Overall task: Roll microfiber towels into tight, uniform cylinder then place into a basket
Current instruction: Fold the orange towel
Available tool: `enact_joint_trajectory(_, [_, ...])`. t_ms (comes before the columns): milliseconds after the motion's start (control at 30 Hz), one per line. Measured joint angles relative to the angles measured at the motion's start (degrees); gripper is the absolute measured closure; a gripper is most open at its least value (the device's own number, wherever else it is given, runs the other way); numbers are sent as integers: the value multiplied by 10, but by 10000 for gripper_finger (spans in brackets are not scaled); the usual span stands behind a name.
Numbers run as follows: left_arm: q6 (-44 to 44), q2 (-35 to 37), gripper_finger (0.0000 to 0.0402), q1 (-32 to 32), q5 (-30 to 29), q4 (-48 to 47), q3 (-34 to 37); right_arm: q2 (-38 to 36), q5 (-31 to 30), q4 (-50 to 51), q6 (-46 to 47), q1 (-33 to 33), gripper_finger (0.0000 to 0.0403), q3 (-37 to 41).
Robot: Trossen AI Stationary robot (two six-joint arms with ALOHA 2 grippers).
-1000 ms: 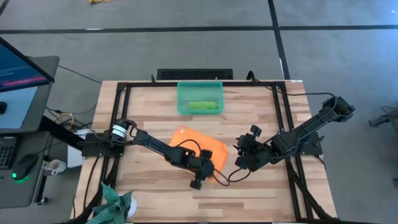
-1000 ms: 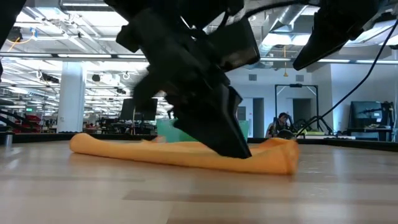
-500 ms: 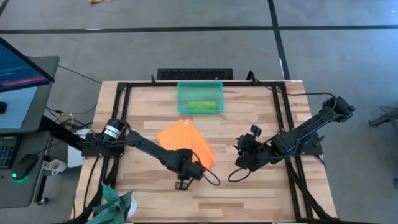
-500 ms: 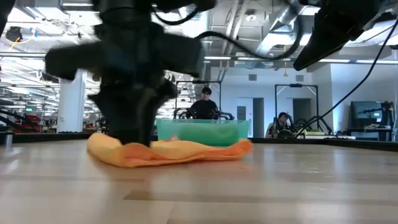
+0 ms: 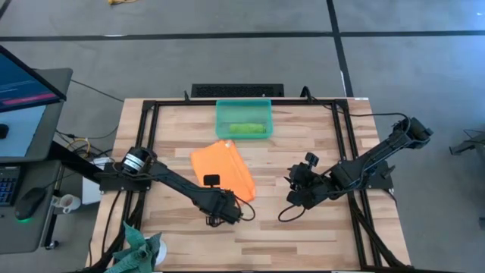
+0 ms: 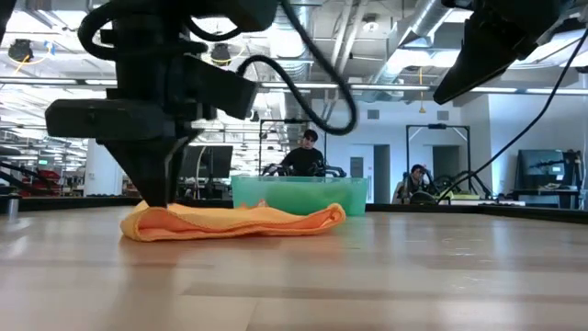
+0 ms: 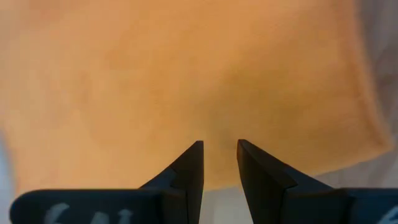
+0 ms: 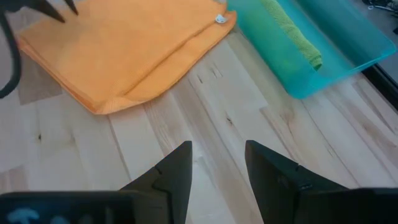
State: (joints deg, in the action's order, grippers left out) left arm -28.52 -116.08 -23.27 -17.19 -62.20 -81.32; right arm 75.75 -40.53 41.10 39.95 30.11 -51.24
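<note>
The orange towel lies folded flat in several layers on the table's middle, and it also shows in the low view and the right wrist view. My left gripper stands on its near-left part, fingers almost together. The lime green towel lies rolled inside the teal basket at the far middle. My right gripper hovers right of the orange towel, open and empty. My left gripper comes down onto the orange towel's top layer, close to one edge of the cloth, with a narrow strip of cloth between the two fingertips. In the low view the fingers reach the towel's left end. The towel lies slack on the table.
A dark teal cloth lies at the near left corner. A black frame runs around the tabletop. Bare wood lies near of the towel and between both arms. People sit in the room behind the basket.
My left gripper has moved a little toward the table's left edge and slightly toward the far edge. The orange towel, already folded before, is now turned and lies farther left.
</note>
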Motion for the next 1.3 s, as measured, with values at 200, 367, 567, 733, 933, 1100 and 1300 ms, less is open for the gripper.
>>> enact_joint_trajectory(200, [-21,3,311,0,-106,-41,0,0,0,0,0,0,232,0])
enact_joint_trajectory(367, [-24,3,311,29,-199,-23,0,0,0,-2,0,0,232,0])
enact_joint_trajectory(567, [-22,-2,311,92,-179,71,9,0,0,-4,0,-4,232,0])
enact_joint_trajectory(733, [38,-10,311,123,-123,171,35,0,0,-5,0,-8,232,0])
enact_joint_trajectory(933, [125,-22,311,123,-83,290,47,0,1,-5,0,-14,232,0])
enact_joint_trajectory(1100, [197,-29,311,109,-52,381,48,0,1,-10,0,-16,232,0])
enact_joint_trajectory(1300, [271,-32,311,87,-31,474,49,0,1,-11,0,-18,232,0])
